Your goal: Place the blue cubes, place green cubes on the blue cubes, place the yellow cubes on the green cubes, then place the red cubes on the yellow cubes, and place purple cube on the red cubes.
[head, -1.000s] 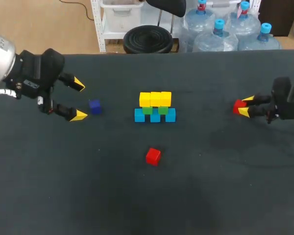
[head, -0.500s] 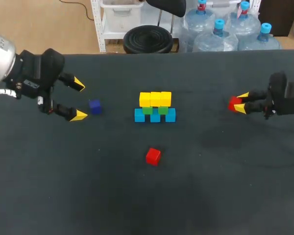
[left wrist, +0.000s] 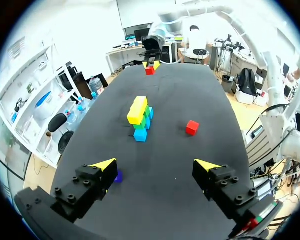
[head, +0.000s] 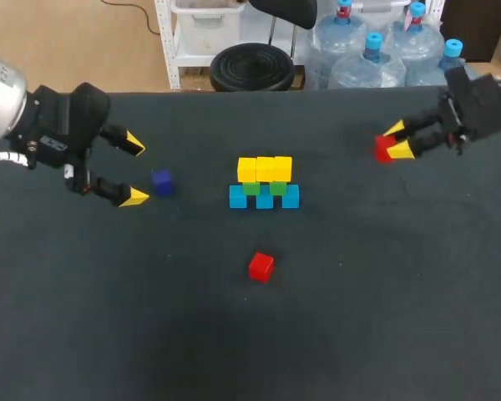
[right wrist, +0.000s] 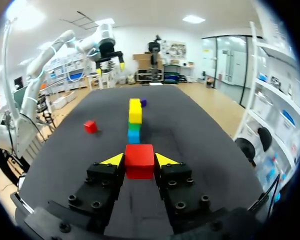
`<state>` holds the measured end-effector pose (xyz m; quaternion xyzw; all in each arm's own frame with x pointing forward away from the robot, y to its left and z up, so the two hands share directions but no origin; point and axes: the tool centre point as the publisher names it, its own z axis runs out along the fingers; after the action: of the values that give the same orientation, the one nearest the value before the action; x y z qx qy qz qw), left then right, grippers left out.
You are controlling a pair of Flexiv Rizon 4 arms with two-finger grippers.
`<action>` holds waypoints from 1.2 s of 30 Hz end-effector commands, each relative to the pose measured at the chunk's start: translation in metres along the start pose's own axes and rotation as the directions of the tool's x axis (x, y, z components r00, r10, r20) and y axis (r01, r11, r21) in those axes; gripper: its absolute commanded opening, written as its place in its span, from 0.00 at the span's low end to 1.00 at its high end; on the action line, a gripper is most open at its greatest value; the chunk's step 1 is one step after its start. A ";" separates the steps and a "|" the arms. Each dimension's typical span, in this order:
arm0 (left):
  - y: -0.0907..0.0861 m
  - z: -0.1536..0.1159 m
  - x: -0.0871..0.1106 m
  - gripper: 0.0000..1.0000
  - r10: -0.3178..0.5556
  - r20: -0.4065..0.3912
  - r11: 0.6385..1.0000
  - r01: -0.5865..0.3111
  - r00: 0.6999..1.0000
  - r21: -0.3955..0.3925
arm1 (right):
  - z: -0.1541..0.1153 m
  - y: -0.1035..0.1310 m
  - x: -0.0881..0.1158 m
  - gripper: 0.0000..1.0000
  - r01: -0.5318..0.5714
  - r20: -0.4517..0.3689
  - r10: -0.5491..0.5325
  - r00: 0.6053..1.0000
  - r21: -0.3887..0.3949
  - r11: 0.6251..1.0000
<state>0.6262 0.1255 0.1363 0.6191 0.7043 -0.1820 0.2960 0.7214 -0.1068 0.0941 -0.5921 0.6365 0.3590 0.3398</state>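
A dark bench (head: 376, 317) holds a stack at its middle: a row of blue cubes (head: 265, 198), green cubes (head: 250, 189) on them, yellow cubes (head: 265, 169) on top. The right jaws clamp a red cube (right wrist: 139, 161) from both sides, towards the far right. A second red cube (head: 261, 266) lies in front of the stack. The left jaws gape wide, holding nothing, beside a purple cube (head: 161, 181).

No text, number, label or sign is legible on the stacked cubes (head: 265, 182), the left claw (head: 134, 170), the right claw (head: 398, 140) or the worktop (head: 359, 317).
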 end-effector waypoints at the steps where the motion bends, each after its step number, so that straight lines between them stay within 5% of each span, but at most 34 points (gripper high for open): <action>1: 0.000 -0.001 0.002 1.00 0.004 0.007 1.000 -0.004 1.000 -0.001 | 0.016 -0.003 -0.024 0.00 0.024 -0.048 -0.026 0.998 -0.045 0.999; 25: 0.000 -0.001 0.002 1.00 0.004 0.007 1.000 -0.004 1.000 -0.001 | 0.095 0.022 -0.093 0.00 0.076 -0.015 -0.076 0.997 -0.016 0.997; 36: 0.000 -0.001 0.002 1.00 0.004 0.007 1.000 -0.004 1.000 -0.001 | 0.129 0.025 -0.098 0.00 0.072 0.003 -0.072 0.997 -0.052 0.996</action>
<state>0.6262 0.1254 0.1364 0.6191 0.7043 -0.1819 0.2959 0.6971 0.0474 0.1185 -0.6213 0.6074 0.3599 0.3399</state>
